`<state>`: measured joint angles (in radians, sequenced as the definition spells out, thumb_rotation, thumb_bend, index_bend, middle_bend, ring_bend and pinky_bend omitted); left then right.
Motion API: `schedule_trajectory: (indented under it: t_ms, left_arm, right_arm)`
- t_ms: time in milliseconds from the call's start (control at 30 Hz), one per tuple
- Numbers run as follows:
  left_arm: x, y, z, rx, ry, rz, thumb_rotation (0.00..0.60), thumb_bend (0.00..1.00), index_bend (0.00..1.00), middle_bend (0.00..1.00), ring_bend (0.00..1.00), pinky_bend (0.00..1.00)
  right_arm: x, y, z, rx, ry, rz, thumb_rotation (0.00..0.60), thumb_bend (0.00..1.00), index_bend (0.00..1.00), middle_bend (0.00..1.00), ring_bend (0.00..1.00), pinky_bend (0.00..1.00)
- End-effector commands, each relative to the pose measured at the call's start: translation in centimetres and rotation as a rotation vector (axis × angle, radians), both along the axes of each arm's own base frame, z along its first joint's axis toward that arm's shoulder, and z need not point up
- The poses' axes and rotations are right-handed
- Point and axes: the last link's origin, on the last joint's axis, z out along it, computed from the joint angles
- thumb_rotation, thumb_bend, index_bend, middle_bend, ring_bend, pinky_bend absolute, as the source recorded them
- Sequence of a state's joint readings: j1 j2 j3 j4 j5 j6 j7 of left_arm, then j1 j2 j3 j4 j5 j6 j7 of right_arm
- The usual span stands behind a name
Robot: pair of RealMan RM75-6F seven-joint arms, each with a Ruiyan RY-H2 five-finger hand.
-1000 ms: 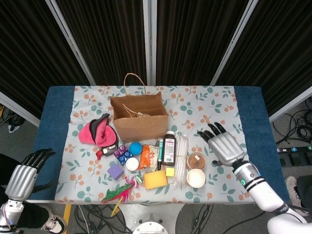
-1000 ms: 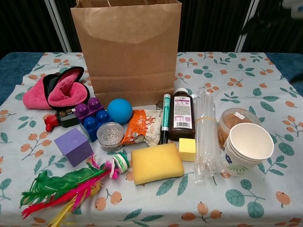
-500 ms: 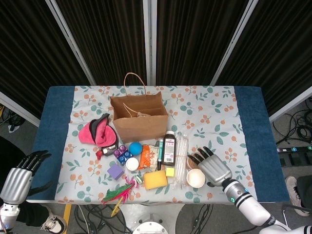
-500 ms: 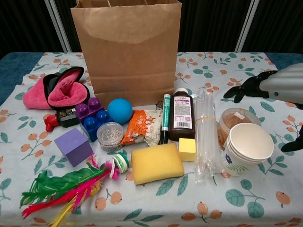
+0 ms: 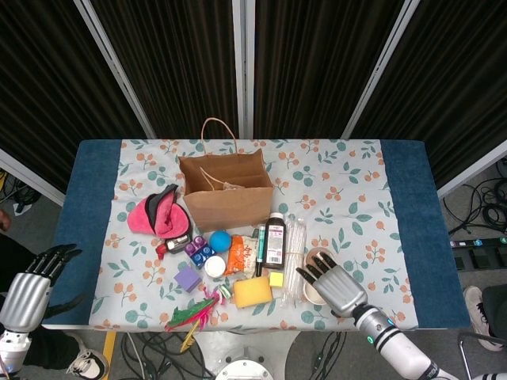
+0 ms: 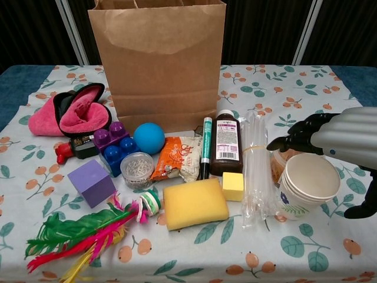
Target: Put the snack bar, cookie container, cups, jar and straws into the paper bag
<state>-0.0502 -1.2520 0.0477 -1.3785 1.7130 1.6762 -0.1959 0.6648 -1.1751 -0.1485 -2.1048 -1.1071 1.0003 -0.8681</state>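
The right hand point(image 6: 330, 141) hovers, fingers spread (holding nothing), over the cups point(image 6: 308, 184) near the worktop's front edge; next, a closing grasp.

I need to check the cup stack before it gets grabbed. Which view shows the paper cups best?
The chest view: the paper cups show large, rims and side visible, below the right hand. In the head view the hand hides nearly all of them.
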Motion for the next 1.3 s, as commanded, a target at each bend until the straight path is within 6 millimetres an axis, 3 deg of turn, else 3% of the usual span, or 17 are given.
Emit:
schedule_trajectory:
  t_ms: [33,200,433,667,1000,1167,1300]
  left_arm:
    - [-0.1,0.0,0.1,0.003,0.001,0.003,0.600,0.10,0.25,0.28,0.20,0.25]
    - [-0.3,0.0,0.1,0.006,-0.001,0.006,0.600,0.10,0.25,0.28,0.20,0.25]
    - [-0.5,0.1,-0.1,0.004,0.001,0.014,0.600,0.10,0.25,0.28,0.20,0.25]
    - [-0.5,0.2,-0.1,0.010,0.004,0.013,0.600,0.10,0.25,0.28,0.20,0.25]
    - [-0.5,0.2,0.0,0.012,0.004,0.015,0.600,0.10,0.25,0.28,0.20,0.25]
    - [-0.3,0.1,0.1,0.013,0.000,0.013,0.600,0.10,0.25,0.28,0.20,0.25]
    - [-0.2,0.0,0.2,0.011,-0.001,0.007,0.600,0.10,0.25,0.28,0.20,0.25]
  right_arm:
    - [-0.1,0.1,-0.4,0.009,0.016,0.008,0.600,0.00,0.04,0.13,0.00,0.00]
    - [0.0,0.0,-0.9,0.002,0.027,0.020,0.600,0.00,0.04,0.16,0.00,0.00]
    - [0.0,-0.2,-1.4,-0.016,0.044,0.022,0.600,0.00,0.13,0.24,0.05,0.00]
    - [0.3,-0.5,-1.9,-0.038,0.043,0.046,0.600,0.01,0.28,0.33,0.13,0.01]
    - [0.8,-0.7,-1.9,-0.093,-0.004,0.086,0.600,0.13,0.50,0.49,0.30,0.16]
    - [2.6,-1.0,-0.1,-0.148,-0.083,0.117,0.600,0.13,0.52,0.50,0.30,0.17]
    - [6.2,-2.3,3.5,-0.273,-0.207,0.177,0.600,0.13,0.52,0.50,0.30,0.17]
